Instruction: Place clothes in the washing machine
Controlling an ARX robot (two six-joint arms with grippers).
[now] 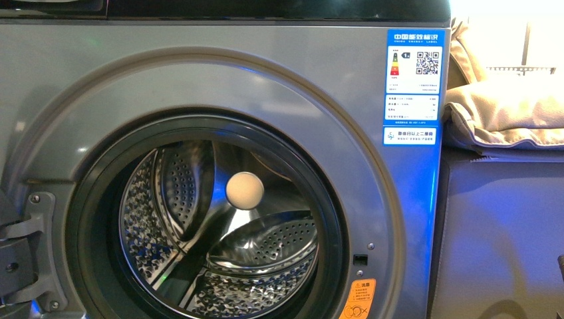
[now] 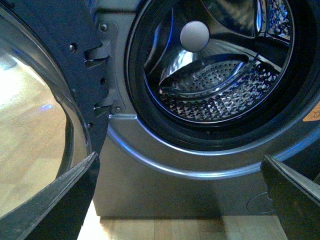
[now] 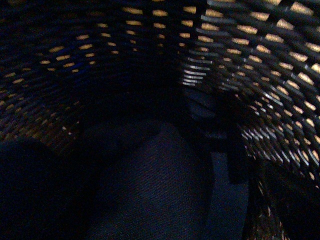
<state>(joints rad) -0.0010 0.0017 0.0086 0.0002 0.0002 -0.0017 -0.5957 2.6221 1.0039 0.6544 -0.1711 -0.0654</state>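
The left pincer (image 2: pixel 180 159) holds its fingers (image 2: pixel 60 200) spread wide.

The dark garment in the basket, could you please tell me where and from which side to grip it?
Probably pinch the dark garment at its raised middle, coming from above: the woven basket walls it in all round and it lies slumped at the bottom.

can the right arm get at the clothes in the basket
Probably yes: its camera looks from inside the woven basket at the dark clothes, with nothing lying over them, though the view is dim.
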